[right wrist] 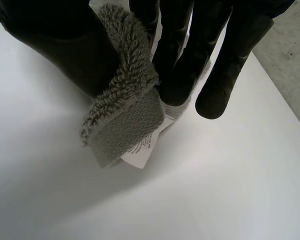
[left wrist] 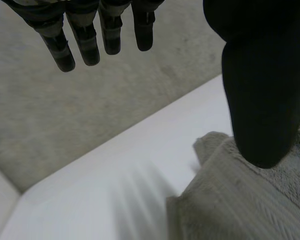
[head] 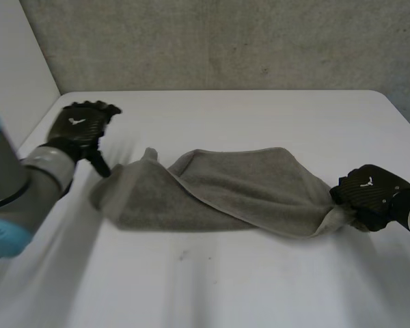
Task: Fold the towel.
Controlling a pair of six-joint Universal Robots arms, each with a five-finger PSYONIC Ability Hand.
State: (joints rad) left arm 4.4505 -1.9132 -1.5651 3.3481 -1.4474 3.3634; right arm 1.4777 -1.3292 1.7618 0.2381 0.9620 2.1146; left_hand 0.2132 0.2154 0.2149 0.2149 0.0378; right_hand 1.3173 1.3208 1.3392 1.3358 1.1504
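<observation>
— Where does the towel (head: 219, 191) lie?
— Across the middle of the white worktop (head: 225, 287), drawn out long between the two hands. It is rumpled rather than flat. One long edge is lapped loosely and diagonally over the body of the cloth, and a small peak stands up at the end nearest the left hand.
— Does the right hand (head: 370, 195) have it?
— Yes. Its own wrist view shows the thumb and the curled fingers (right wrist: 180, 70) pinching a corner of the towel. The white care label (right wrist: 140, 151) pokes out beneath the pinched cloth, just above the worktop.
— And the left hand (head: 80, 128)?
— It holds nothing. Its fingers are straight and spread apart, clear of the cloth, and its thumb hangs just over the towel's end. Whether the thumb tip touches the pile cannot be told.
— How far along is the fold, then?
— Early, by the look of it. No tidy fold is made: the edges do not line up and the corners are not matched. What seems left is for the left hand to take a corner at its end, for the cloth to be spread flat, and then for one end to be brought over onto the other and squared up
</observation>
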